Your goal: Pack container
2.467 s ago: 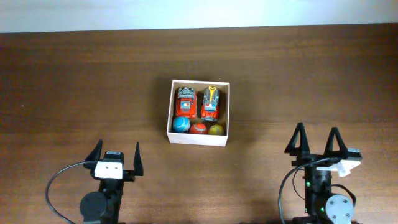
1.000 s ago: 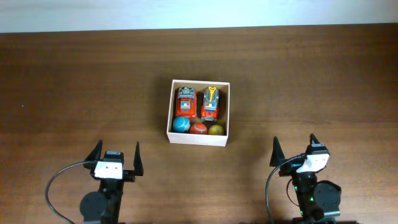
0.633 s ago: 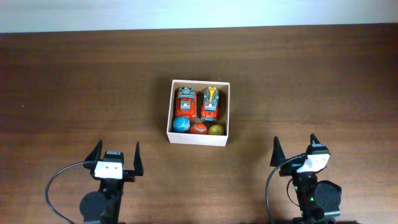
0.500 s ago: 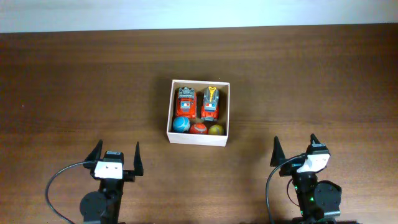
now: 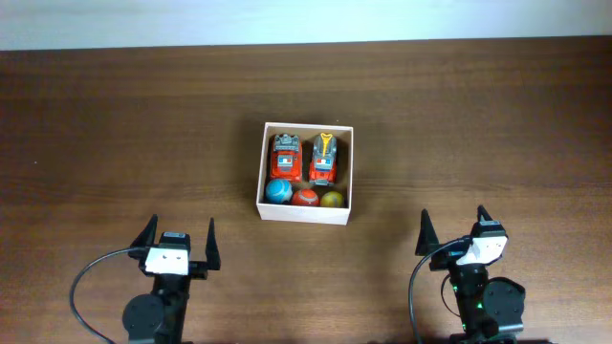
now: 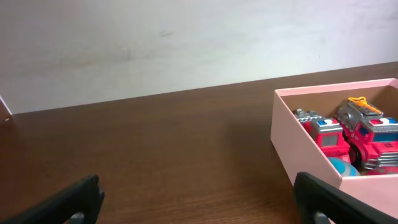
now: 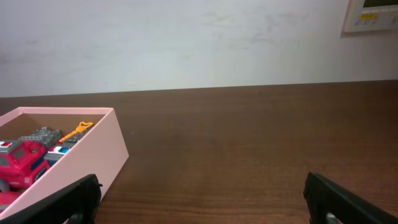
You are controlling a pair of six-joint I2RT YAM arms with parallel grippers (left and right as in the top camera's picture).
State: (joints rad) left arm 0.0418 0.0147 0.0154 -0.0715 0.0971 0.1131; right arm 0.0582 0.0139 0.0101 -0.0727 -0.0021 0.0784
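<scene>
Two toy trucks and three balls fill the container (image 5: 304,213), a small square cardboard box with white walls and a brown inside. It stands flat near the middle of the table (image 5: 105,124), its walls roughly in line with the table edges. The left truck (image 5: 286,156) and the right truck (image 5: 324,158) lie side by side in the far half of the box. The blue ball (image 5: 278,191), the red ball (image 5: 305,198) and the yellow ball (image 5: 332,200) form a row along its near wall, packed close together.

The left gripper (image 5: 181,229) sits by the near edge, toward the near-left corner, with its fingers (image 6: 74,199) spread wide and nothing between them. The right gripper (image 5: 452,222) sits by the near edge, toward the near-right corner, fingers (image 7: 348,202) likewise spread and holding nothing. Both are well apart from the box, and both point toward the far edge.

Bare wood lies between each gripper and the box. Broader stretches of bare wood run from the box to the left, right and far edges. Each wrist view shows open tabletop straight ahead, with the box off to the inner side. A black cable (image 5: 86,287) loops beside the left arm at the near edge. Beyond the far edge rises a white wall (image 7: 186,37), carrying a small panel (image 7: 373,14).
</scene>
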